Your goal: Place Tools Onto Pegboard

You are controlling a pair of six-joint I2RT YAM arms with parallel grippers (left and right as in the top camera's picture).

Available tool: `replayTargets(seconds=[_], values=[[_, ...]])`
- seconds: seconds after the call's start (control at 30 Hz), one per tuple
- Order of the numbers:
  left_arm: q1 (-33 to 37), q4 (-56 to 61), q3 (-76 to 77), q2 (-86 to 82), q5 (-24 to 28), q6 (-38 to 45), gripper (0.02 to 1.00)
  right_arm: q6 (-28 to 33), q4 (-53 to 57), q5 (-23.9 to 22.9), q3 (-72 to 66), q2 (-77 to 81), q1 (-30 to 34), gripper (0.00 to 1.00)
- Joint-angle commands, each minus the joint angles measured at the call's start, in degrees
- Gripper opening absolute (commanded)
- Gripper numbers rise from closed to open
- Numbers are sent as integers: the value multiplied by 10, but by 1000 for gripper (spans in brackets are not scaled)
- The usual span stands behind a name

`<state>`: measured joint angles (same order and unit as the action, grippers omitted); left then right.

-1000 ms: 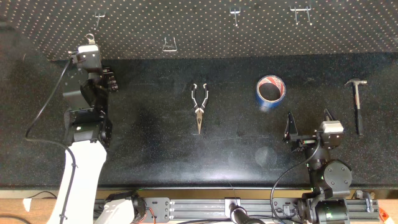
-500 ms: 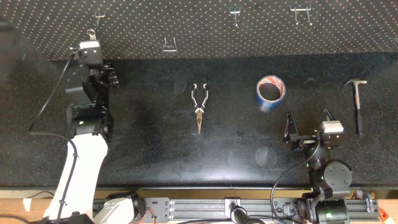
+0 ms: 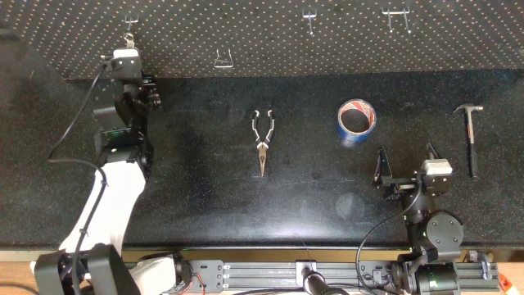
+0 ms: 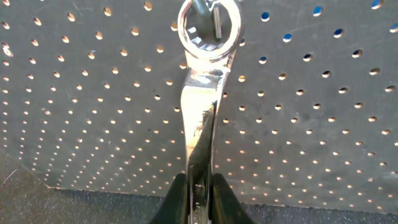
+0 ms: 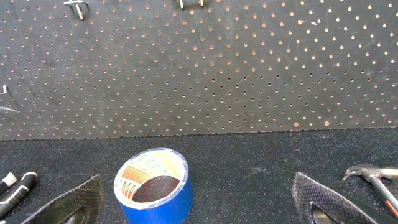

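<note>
My left gripper is up against the pegboard at the far left, shut on a shiny wrench. The wrench's ring end sits around a metal hook on the board. On the black mat lie pliers, a blue tape roll and a hammer. My right gripper stands open near its base, just in front of the tape roll, with nothing between its fingers. The hammer head and the pliers handles show at the sides of the right wrist view.
Other hooks stick out of the pegboard: a triangular one, one at the centre and a double one to the right. Black mat stretches between the tools and the arms' bases.
My left arm has moved up the picture to the pegboard, carrying the wrench until its ring reached the hook. The right arm and the tools on the mat have not moved.
</note>
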<state>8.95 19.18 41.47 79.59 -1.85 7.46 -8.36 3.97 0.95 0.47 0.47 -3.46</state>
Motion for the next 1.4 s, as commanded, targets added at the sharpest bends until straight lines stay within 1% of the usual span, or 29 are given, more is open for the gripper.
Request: replayTargets(seconds=[0.03,0.07,0.13,0.2,0.27,0.3,0.33,0.4,0.47,0.5,0.53,0.6,0.7,0.73,0.77,0.8,0.83,0.87,0.9,0.93,0.97,1.03,1.07,1.1,1.13,1.17,1.3,1.37,1.4], values=[[0,57,4,39,3,5,36,-6,3,-3,-2,-4,-4,989],[0,74,4,52,3,5,69,-6,3,-3,-2,-4,-4,989],[0,83,4,61,3,5,213,-6,3,-3,-2,-4,-4,989],[0,85,4,56,-6,5,606,-6,3,-3,-2,-4,-4,989],[0,78,4,33,-11,5,818,-6,3,-3,-2,-4,-4,989],[0,65,4,14,-12,5,961,-6,3,-3,-2,-4,-4,989],[0,46,4,-4,-12,5,996,-6,3,-3,-2,-4,-4,989],[0,-17,1,-59,-11,5,996,-6,3,-3,-2,-4,-4,989],[0,-90,-14,-146,9,-21,996,-6,3,-3,-2,-4,-4,989],[0,-119,-21,-184,31,-33,996,-6,3,-3,-2,-4,-4,987],[0,-198,-26,-261,109,-43,996,-6,3,-3,-2,-4,-4,989],[0,-274,-26,-335,187,-43,996,-6,3,-3,-2,-4,-4,989],[0,-301,-26,-395,187,-43,996,-6,3,-3,-2,-4,-4,989],[0,-314,-26,-407,206,-44,996,-6,3,-3,-2,-4,-4,989],[0,-311,-26,-415,254,-108,996,-6,3,-3,-2,-4,-4,989],[-2,-316,-26,-412,254,-159,996,-6,3,-3,-2,-4,-4,987],[-20,-341,-26,-396,229,-245,1000,-6,3,-3,-2,-4,-4,989],[-45,-358,-26,-378,213,-271,998,-6,3,-3,-2,-4,-4,989],[-89,-364,-26,-348,202,-270,998,-6,3,-3,-2,-4,-4,989],[-156,-365,-21,-303,181,-270,998,-6,3,-3,-2,-4,-4,989],[-207,-365,-17,-266,158,-281,998,-6,3,-3,-2,-4,-4,991],[-279,-366,2,-202,99,-302,998,-6,3,-3,-2,-4,-4,989],[-299,-370,18,-180,86,-302,998,-6,3,-3,-2,-4,-4,989],[-329,-397,50,-148,58,-302,998,-6,3,-3,-2,-4,-4,989],[-348,-435,84,-115,35,-302,998,-6,3,-3,-2,-4,-4,987],[-356,-472,116,-83,23,-302,998,-6,3,-3,-2,-4,-4,989],[-360,-646,290,125,29,-301,998,-6,3,-3,-2,-4,-4,989],[-360,-669,320,177,32,-301,998,-6,3,-3,-2,-4,-4,989],[-360,-670,334,210,46,-301,998,-6,3,-3,-2,-4,-4,989]])
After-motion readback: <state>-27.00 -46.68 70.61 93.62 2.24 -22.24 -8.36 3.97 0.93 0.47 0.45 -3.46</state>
